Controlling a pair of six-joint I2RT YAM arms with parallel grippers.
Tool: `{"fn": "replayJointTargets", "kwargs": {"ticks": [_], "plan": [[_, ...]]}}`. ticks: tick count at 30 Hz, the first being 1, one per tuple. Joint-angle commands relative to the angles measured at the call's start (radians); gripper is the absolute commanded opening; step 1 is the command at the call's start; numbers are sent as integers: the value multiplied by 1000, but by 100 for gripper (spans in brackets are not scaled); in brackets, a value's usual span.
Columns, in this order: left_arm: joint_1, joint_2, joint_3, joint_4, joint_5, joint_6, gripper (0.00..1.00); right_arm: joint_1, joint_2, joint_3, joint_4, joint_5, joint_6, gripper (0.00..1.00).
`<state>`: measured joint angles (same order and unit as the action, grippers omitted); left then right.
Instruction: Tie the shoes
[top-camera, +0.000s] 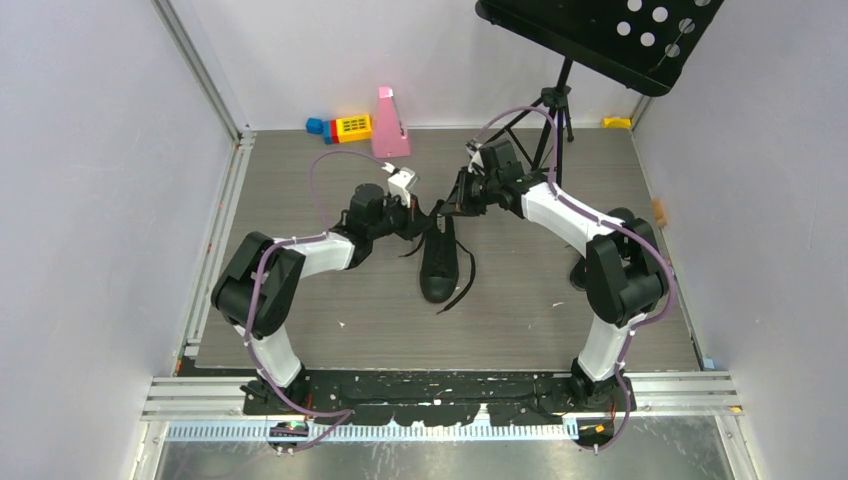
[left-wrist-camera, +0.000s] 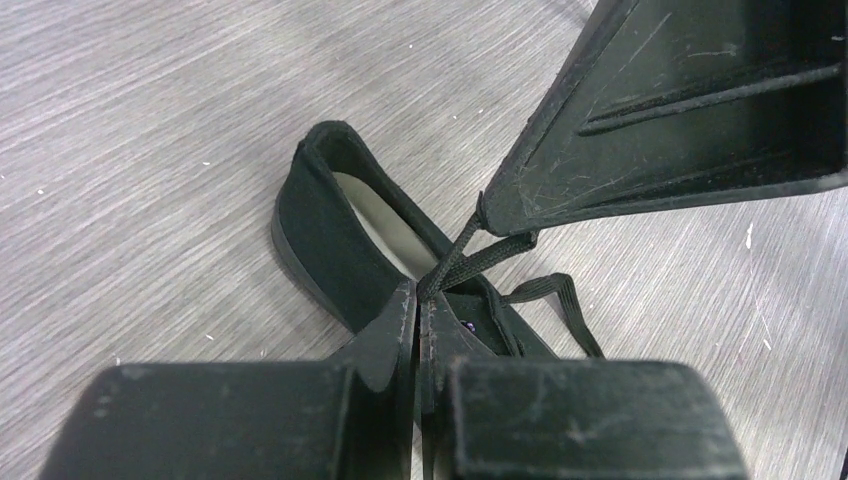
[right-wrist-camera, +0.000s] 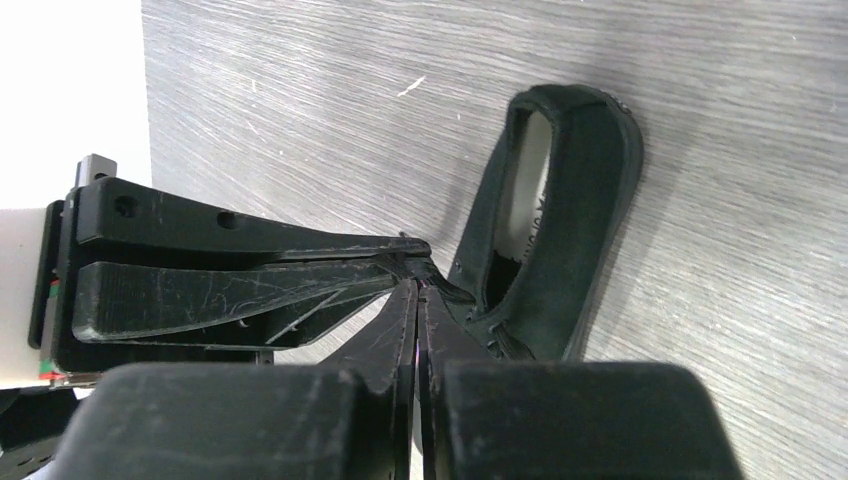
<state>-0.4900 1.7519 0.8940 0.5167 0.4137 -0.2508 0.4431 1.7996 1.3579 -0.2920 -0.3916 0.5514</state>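
Top external: shoe (top-camera: 438, 262) flat on table (top-camera: 300, 330), toe toward me. My left gripper (left-wrist-camera: 418, 300) and right gripper (right-wrist-camera: 418, 290) are both pinched tight on lace (left-wrist-camera: 470, 255) over the heel end. Lace looks thin, limp, probably slippery; I'd hold it near the tips.

No word, brand or number can be read in any view. The insole (right-wrist-camera: 527, 185) of the shoe (right-wrist-camera: 590, 200) bears a small dark print, too blurred to make out. The yellow toy (top-camera: 353, 127) at the far edge shows a grid pattern, and no characters can be told on it
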Motion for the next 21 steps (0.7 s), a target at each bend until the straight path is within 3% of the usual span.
{"fn": "replayJointTargets", "kwargs": {"ticks": [1,5,8,16,21], "plan": [[-16,-40,-18,-3,-53,3,0,-5,-96,-29,28,56,-9,11],[-32,-39,-18,-4,-65,15,0,-6,-153,-91,40,92,-7,42],[-38,-34,-13,-6,-73,25,0,-6,-211,-149,19,130,5,54],[-39,-61,-1,-49,-55,31,0,-6,-321,-356,56,143,-89,63],[-40,-66,1,-58,-43,36,0,-6,-307,-430,86,150,-44,69]]}}
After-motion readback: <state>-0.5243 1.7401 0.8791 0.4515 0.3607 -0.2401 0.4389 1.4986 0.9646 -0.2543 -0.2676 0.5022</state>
